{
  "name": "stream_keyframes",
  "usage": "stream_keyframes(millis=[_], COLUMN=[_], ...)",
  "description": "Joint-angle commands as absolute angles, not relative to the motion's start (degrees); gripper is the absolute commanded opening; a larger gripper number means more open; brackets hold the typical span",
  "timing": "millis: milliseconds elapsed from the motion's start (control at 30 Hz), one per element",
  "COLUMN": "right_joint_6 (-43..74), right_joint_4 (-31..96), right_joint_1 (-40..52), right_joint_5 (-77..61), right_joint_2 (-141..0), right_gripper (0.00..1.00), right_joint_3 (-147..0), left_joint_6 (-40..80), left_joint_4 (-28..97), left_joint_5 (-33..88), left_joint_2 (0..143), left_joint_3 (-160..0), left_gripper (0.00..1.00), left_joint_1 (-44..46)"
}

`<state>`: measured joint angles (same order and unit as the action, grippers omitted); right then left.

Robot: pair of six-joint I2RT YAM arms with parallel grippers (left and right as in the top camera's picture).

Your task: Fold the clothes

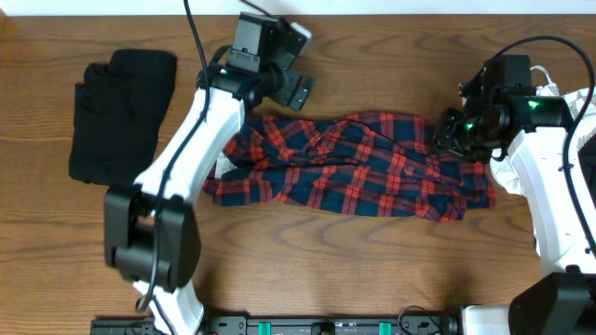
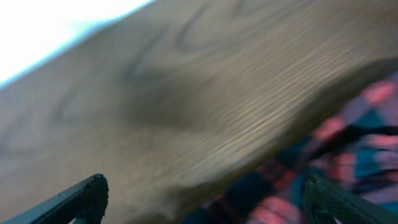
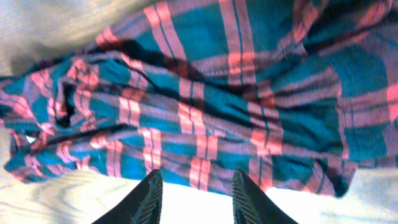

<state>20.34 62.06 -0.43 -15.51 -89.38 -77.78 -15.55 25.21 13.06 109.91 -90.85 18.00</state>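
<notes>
The left claw, raised nearest the overhead camera at 12 o'clock, was held wide over bare tabletop. The plaid shirt was spread crumpled across the middle. At its 3 o'clock end the right claw was set narrowly parted; whether cloth was pinched could not be told. A black garment was laid at 9 o'clock.
</notes>
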Motion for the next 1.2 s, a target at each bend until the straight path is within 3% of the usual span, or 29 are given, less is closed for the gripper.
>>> stream_keyframes(millis=[0, 200, 300, 533, 667, 967, 1167], right_joint_6=[19.40, 19.20, 19.20, 19.22, 19.22, 19.22, 19.22], right_joint_4=[62.98, 62.54, 62.15, 61.45, 61.58, 61.36, 61.30], right_joint_1=[0.12, 0.12, 0.01, 0.01, 0.01, 0.03, 0.03], right_joint_5=[-12.32, -11.31, -10.22, -9.65, -9.65, -9.65, -9.63], right_joint_2=[-88.18, -88.20, -88.20, -88.20, -88.20, -88.20, -88.20], right_gripper=[0.36, 0.36, 0.37, 0.37, 0.37, 0.36, 0.36], right_joint_3=[-77.71, -77.52, -77.52, -77.52, -77.52, -77.49, -77.49], left_joint_6=[-10.63, -10.39, -10.17, -6.90, -6.90, -6.87, -5.21], left_joint_4=[25.71, 29.95, 39.75, 52.05, 56.34, 55.24, 60.75], left_joint_5=[12.67, 12.51, 12.51, 12.58, 12.56, 12.53, 12.53], left_joint_2=[113.06, 116.18, 116.18, 116.20, 116.20, 116.20, 116.14], left_joint_3=[-91.20, -91.20, -91.20, -88.40, -87.11, -87.11, -87.13], left_gripper=[0.99, 0.97, 0.89, 0.88, 0.69, 0.69, 0.53], left_joint_1=[16.36, 15.75, 15.75, 15.77, 15.77, 15.77, 15.77])
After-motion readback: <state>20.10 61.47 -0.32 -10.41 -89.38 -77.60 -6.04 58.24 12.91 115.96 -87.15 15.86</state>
